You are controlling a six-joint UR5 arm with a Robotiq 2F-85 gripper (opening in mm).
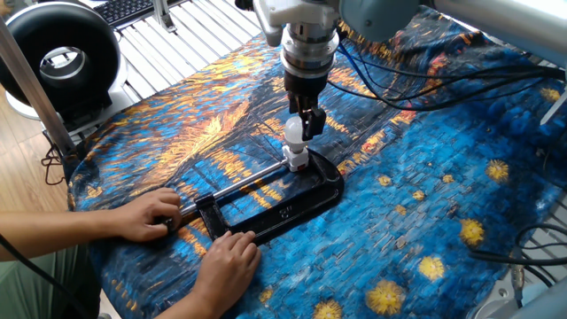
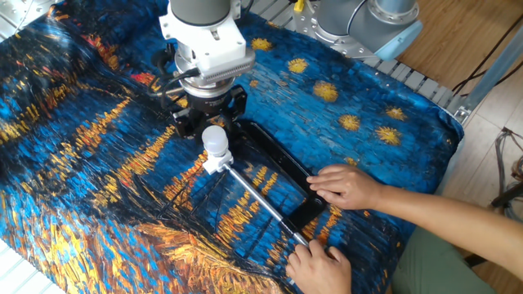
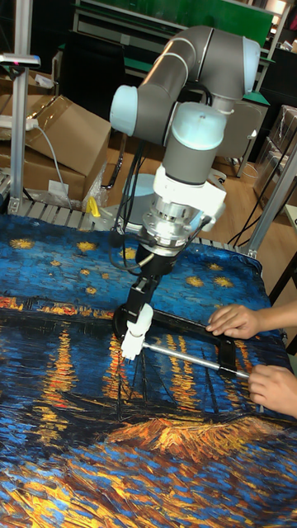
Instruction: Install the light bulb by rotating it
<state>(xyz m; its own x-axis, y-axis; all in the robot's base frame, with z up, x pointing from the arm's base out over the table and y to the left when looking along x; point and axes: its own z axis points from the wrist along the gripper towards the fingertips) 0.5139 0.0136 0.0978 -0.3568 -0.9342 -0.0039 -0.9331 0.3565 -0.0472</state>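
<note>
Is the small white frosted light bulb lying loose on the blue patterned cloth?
No, the light bulb stands upright in the white socket on the black clamp.

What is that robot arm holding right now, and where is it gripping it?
It looks like nothing. The tool sits just above and beside the light bulb, which stands in its white holder with its dome uncovered. Whether a finger still touches it cannot be told.

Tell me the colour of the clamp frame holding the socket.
Black. The clamp frame shows best in one fixed view, lying on the blue and orange painted cloth.
</note>
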